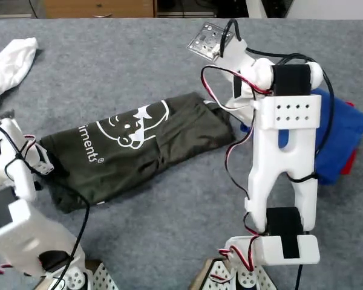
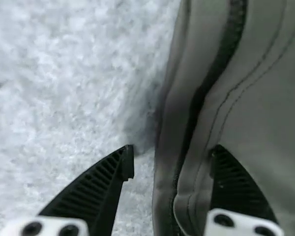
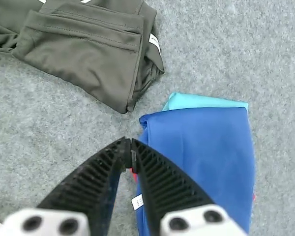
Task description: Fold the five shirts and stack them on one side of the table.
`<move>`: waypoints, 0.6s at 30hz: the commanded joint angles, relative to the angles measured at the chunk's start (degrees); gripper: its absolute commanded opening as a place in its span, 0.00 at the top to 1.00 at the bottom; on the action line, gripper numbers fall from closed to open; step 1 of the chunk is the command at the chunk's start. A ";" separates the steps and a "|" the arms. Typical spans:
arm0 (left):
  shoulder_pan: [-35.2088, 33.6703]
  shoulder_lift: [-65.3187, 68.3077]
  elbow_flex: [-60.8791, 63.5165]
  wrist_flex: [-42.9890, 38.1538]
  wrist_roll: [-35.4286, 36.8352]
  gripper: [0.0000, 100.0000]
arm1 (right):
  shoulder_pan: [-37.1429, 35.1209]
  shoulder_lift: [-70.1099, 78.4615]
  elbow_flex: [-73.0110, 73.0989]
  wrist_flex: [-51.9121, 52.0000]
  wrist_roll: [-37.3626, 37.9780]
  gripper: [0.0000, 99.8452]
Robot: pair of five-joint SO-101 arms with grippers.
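turquoise shirt [image 3: 187,102] peeks from under blue shirt [image 3: 209,157] in right wrist view.

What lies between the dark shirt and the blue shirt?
A narrow strip of bare grey table, seen in the right wrist view. The dark shirt and blue shirt do not touch.

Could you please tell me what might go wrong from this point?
The left gripper, fingers open, straddles the dark shirt at its layered edge; closing might catch only some layers and undo the fold. The right gripper, shut, hovers well clear of the stack, where a turquoise shirt peeks out.
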 commanded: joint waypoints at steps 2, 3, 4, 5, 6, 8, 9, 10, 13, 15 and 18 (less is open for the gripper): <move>-0.26 3.47 -4.48 0.09 -0.18 0.83 | 0.66 -4.18 0.13 1.23 -1.49 0.99; -0.18 4.44 -4.84 0.09 -0.18 0.86 | 0.66 -4.44 0.57 1.23 -1.49 0.99; -0.18 5.49 -5.19 0.09 -0.18 0.88 | 0.66 -4.79 1.10 1.23 -1.49 0.99; 0.09 6.55 -5.45 0.09 -0.18 0.90 | 0.66 -5.23 1.80 1.23 -1.49 0.99; 0.53 7.60 -5.89 0.26 -0.18 0.92 | 0.66 -5.67 2.59 1.14 -1.49 0.99; 1.58 9.01 -6.51 0.62 -0.53 0.95 | 0.66 -6.81 4.09 1.14 -1.49 0.99; 1.58 9.54 -6.59 0.62 -0.44 0.97 | 0.66 -7.43 4.70 1.05 -1.49 0.99; 1.49 9.71 -6.68 0.62 -0.26 0.98 | 0.66 -8.13 5.14 1.05 -1.49 0.99; 1.23 9.80 -6.86 0.70 -0.53 0.98 | 1.01 -9.89 6.20 1.05 -1.41 0.99; -0.26 9.80 -7.03 0.70 -0.62 0.98 | 1.10 -10.77 6.90 1.05 -1.14 0.99; -4.48 9.80 -10.99 3.78 -2.11 0.98 | 1.10 -11.47 8.22 0.97 -1.05 0.99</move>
